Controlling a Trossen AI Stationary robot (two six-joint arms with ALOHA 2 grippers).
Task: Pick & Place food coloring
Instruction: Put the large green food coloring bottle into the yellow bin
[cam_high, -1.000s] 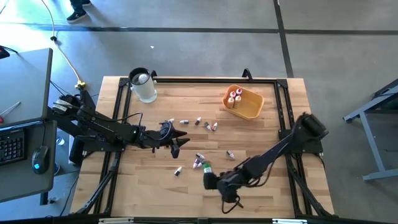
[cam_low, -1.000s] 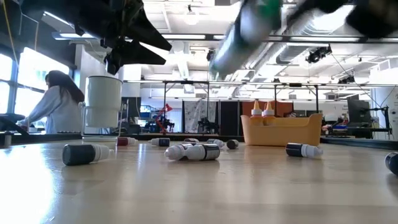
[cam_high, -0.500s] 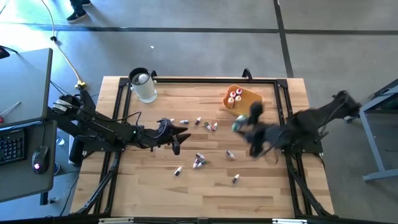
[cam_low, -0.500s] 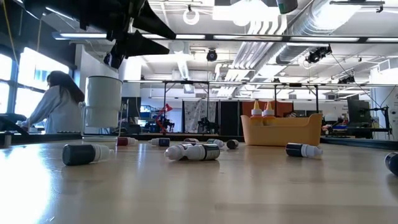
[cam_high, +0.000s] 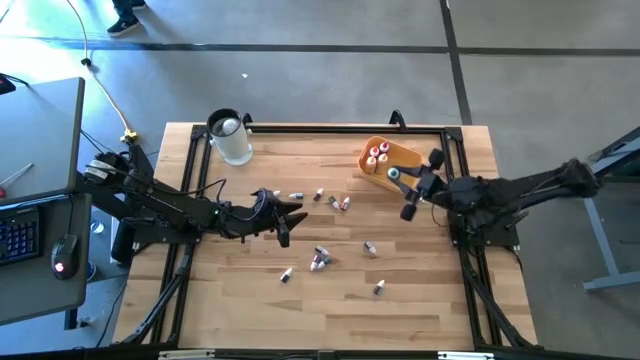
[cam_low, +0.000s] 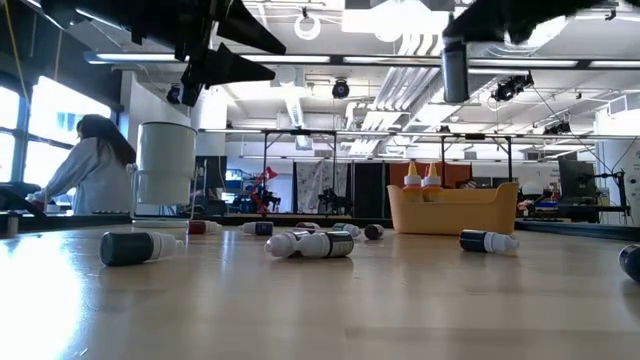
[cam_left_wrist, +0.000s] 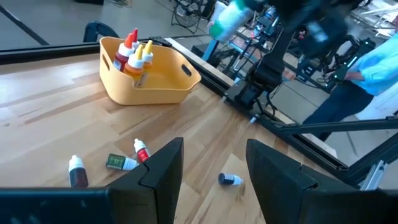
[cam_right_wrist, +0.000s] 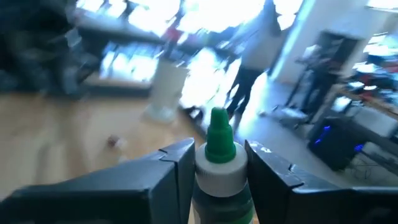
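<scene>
In the right wrist view the room behind is smeared by motion, and only the green-capped food coloring bottle (cam_right_wrist: 219, 163) is seen plainly, pinched between the two dark fingers (cam_right_wrist: 163, 180) of the right end effector (cam_high: 412, 186). From above this end effector is blurred, so the bottle appears there only as a pale green spot held in the air over the orange-yellow plastic tray (cam_high: 408, 175). In the low view just a dark cylinder (cam_low: 455, 68) hanging from above is made out. Several small bottles (cam_high: 320, 260) lie scattered on the wooden tabletop (cam_high: 300, 310); red, green and dark ones can be told in the left wrist view. A few red-capped bottles (cam_high: 377, 155) stand in the tray.

The left end effector (cam_high: 284, 218) is held above the tabletop's left-centre with its fingers spread and nothing between them.

Half a second ago the right arm was lower over the tabletop; it has since been extended toward the tray. The left arm has stayed where it was.
</scene>
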